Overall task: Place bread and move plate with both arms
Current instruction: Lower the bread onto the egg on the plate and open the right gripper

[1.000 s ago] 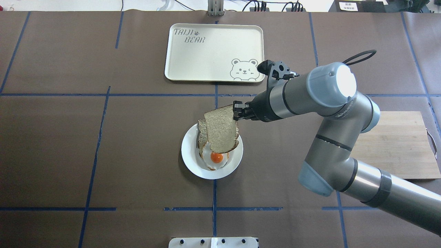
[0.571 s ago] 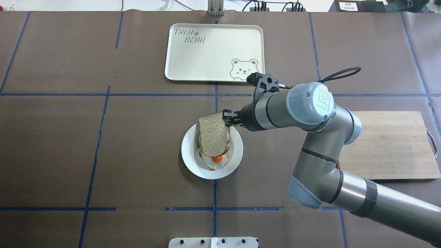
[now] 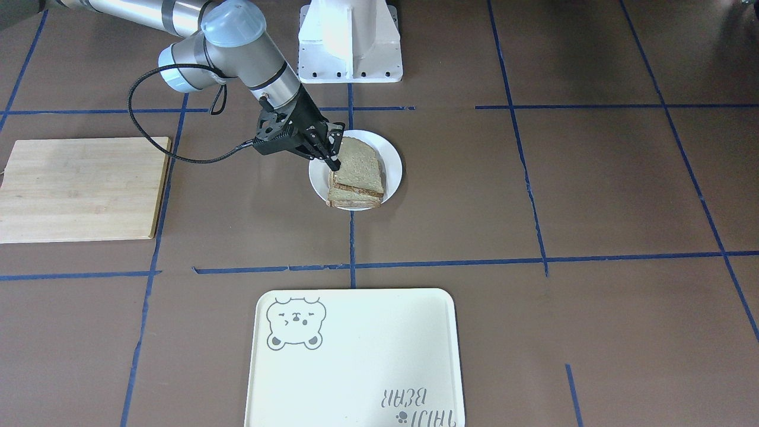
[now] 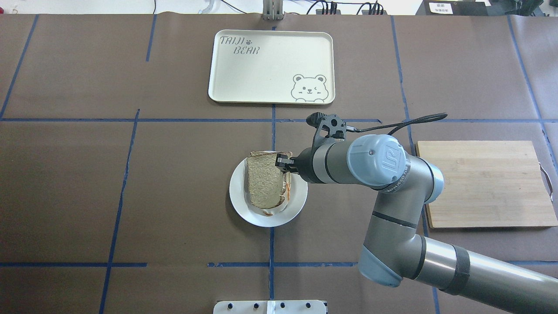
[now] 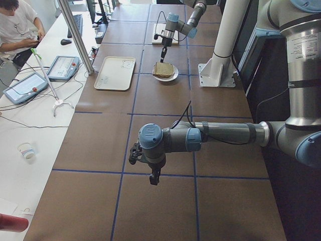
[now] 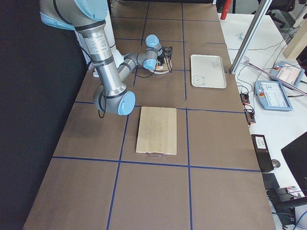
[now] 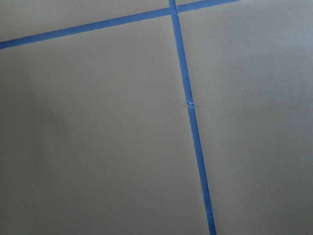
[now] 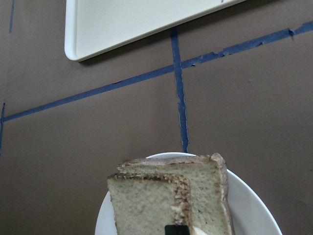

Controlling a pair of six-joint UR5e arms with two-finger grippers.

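Observation:
The bread lies almost flat on a second slice on the white plate, near the table's middle. My right gripper is at the slice's right edge and is shut on it. In the front view the gripper pinches the bread at its edge over the plate. The right wrist view shows both slices, the plate rim and one fingertip on the top slice. My left gripper hangs over bare table far from the plate; I cannot tell if it is open.
A cream tray with a bear drawing lies beyond the plate. A wooden cutting board lies to the right, under my right arm's side. The white pedestal base stands at the robot's edge. Operators' gear sits on a side table.
My right gripper has come down and toward the robot with the bread. The slice went from hanging tilted above the plate to lying on the stack, covering the fried egg.

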